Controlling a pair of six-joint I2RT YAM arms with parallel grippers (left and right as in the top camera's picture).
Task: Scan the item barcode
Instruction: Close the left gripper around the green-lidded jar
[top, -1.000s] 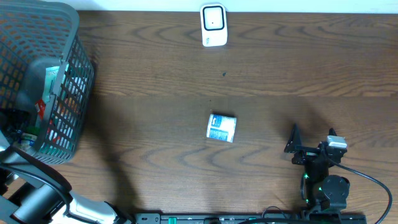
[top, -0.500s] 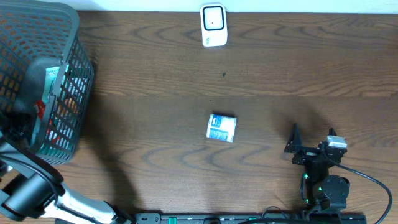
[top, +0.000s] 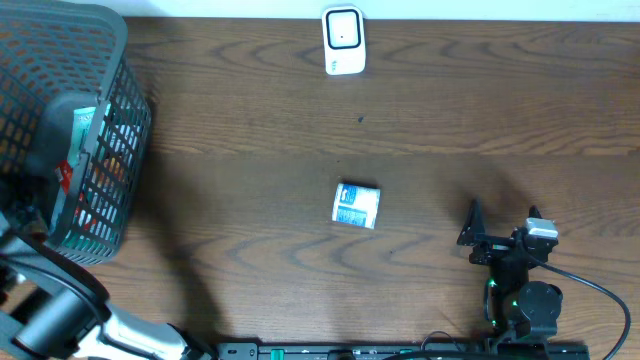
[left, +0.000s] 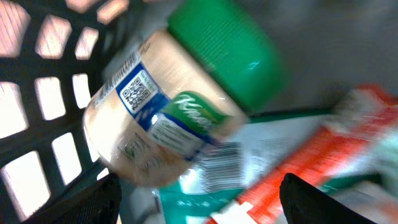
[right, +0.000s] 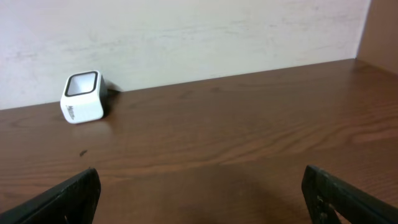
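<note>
We see a pale, green-lidded jar (left: 163, 118) tilted in the basket (left: 36, 144), its blue label (left: 163, 107) bearing a QR code (left: 138, 89) and blurred "Kn"; left tool (left: 200, 190) and right tool (right: 203, 198) both gape empty.

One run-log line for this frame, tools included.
left tool open in basket, facing green-lidded jar | right tool open, empty | scanner at far edge of table

Grey lattice basket (top: 112, 45), cream jar (left: 155, 121) with green lid (left: 233, 53), white scanner (top: 343, 40), brown wood-grain table (top: 250, 120)
</note>
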